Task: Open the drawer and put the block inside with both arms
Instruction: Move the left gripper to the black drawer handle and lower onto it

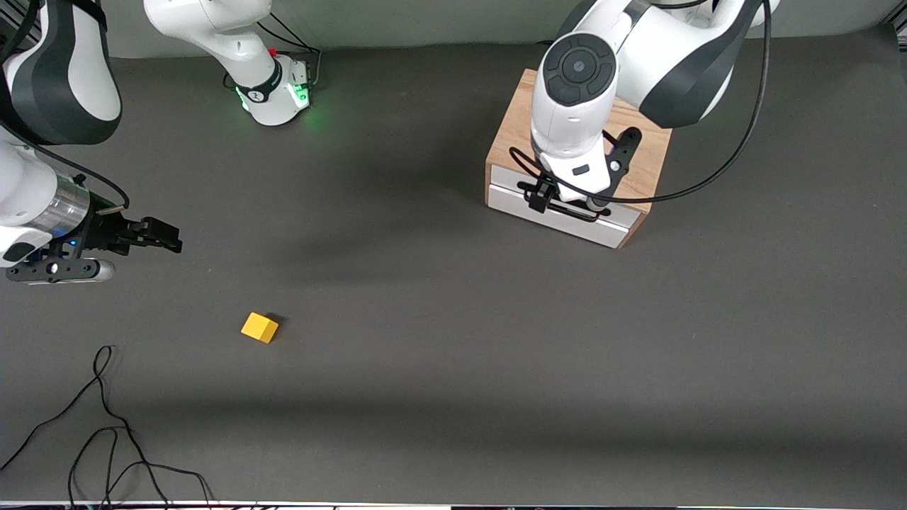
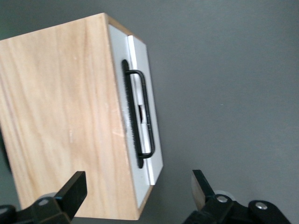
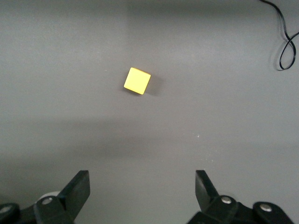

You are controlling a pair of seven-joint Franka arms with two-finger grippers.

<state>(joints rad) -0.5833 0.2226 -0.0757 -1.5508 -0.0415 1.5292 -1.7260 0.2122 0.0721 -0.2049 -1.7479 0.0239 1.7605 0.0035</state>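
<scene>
The light oak box (image 1: 517, 120) stands toward the left arm's end of the table. Its drawer (image 1: 567, 216) is shut, showing a white front panel and a black wire handle (image 2: 144, 114). My left gripper (image 1: 570, 205) hangs open over the box's front edge and the handle; in the left wrist view the gripper (image 2: 139, 189) holds nothing. The yellow block (image 1: 259, 328) lies on the dark table toward the right arm's end. My right gripper (image 1: 166, 237) hovers open and empty above the table beside the block (image 3: 137, 80), apart from it; in the right wrist view the gripper (image 3: 142, 189) holds nothing.
Loose black cables (image 1: 106, 425) lie near the table's front corner at the right arm's end; one loop shows in the right wrist view (image 3: 286, 44). The right arm's base (image 1: 273, 92) glows green at the back. The box top (image 2: 60, 126) is bare.
</scene>
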